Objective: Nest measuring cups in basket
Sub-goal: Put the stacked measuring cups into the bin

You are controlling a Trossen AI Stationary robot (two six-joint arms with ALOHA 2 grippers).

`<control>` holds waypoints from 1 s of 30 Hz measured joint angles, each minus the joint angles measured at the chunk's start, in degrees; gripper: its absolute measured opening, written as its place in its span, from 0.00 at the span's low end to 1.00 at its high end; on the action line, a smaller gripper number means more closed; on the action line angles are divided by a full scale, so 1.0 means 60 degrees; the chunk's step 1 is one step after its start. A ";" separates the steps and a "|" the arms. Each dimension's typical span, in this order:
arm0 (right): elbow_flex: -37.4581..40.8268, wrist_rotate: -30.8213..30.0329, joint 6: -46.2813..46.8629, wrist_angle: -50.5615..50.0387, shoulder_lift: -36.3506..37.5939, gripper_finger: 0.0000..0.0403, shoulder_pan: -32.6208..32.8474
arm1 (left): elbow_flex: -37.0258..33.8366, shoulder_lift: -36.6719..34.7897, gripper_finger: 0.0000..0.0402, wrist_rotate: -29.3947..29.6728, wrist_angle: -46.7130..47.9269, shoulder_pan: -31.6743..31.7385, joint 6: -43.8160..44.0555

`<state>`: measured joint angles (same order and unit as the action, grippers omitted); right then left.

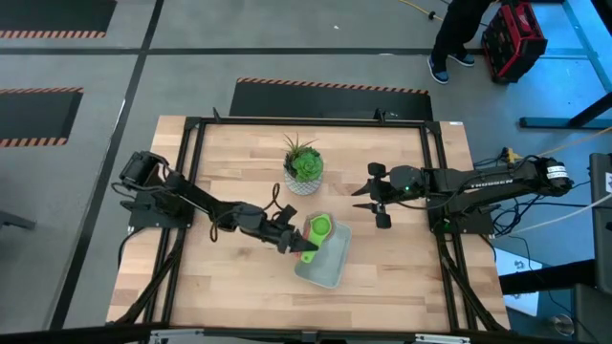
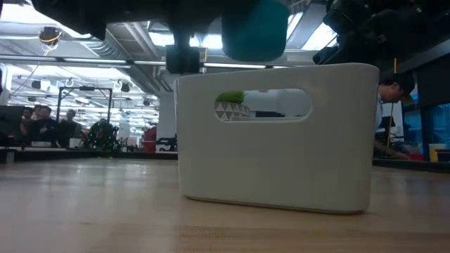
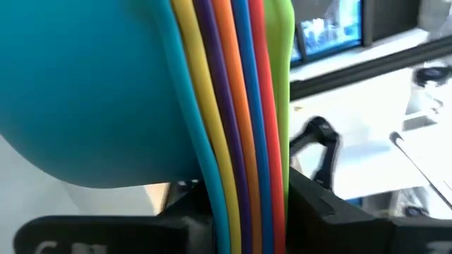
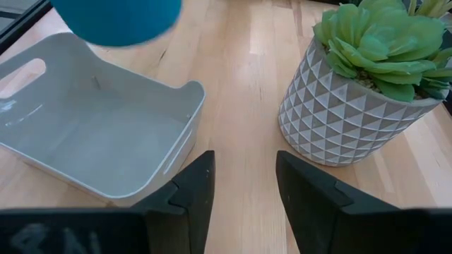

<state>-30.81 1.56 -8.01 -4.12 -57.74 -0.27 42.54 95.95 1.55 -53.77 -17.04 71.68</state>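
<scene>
Overhead, the left gripper (image 1: 298, 247) is hanging over the near-left edge of the basket (image 1: 330, 268), w/ its jaws pinching the stacked handles of the measuring cups (image 1: 317, 229) — the green cup is sitting on top, bowl up, over the basket's left end. From the left wrist cam the handles are showing as a tight fan of coloured strips — teal, yellow, purple, orange, blue, red, green — running down between the dark fingers (image 3: 332, 219), and the big teal bowl (image 3: 85, 92) is filling most of that view. At worktop level the teal bowl (image 2: 254, 29) is hanging above the basket's rim (image 2: 281, 70), apart from it, not touching. Through the basket's handle slot a bit of the potted plant (image 2: 230, 104) is showing behind.

The basket is lying skewed on the wooden worktop (image 1: 229, 162), toward the front centre; its inside is looking bare in the right wrist cam (image 4: 92, 127).

The right gripper (image 1: 381, 196) is waiting above the worktop to the right of the plant pot (image 1: 304, 174), well apart from the basket, jaws spread partway and holding nothing. Its own cam is looking past the two dark fingers (image 4: 191, 190) at the white patterned pot (image 4: 346, 120) and the basket's near corner.

Beyond the worktop, a person's legs (image 1: 457, 33) are standing on the floor by a red case (image 1: 512, 38); several people (image 2: 39, 121) are visible far back in the room.
</scene>
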 joint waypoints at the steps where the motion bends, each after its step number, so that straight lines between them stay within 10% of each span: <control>1: 0.0000 0.0000 0.0002 0.0000 0.0000 0.39 0.0000 | 0.0000 0.0058 0.21 0.0114 0.0078 0.0000 0.0010; 30: -0.0004 0.0004 -0.0001 -0.0008 0.0004 0.39 0.0000 | 0.0466 0.3547 0.21 -0.1137 -0.2647 0.0483 0.1821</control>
<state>-30.83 1.58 -8.01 -4.17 -57.71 -0.27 45.34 117.22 -5.27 -69.66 -14.14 82.61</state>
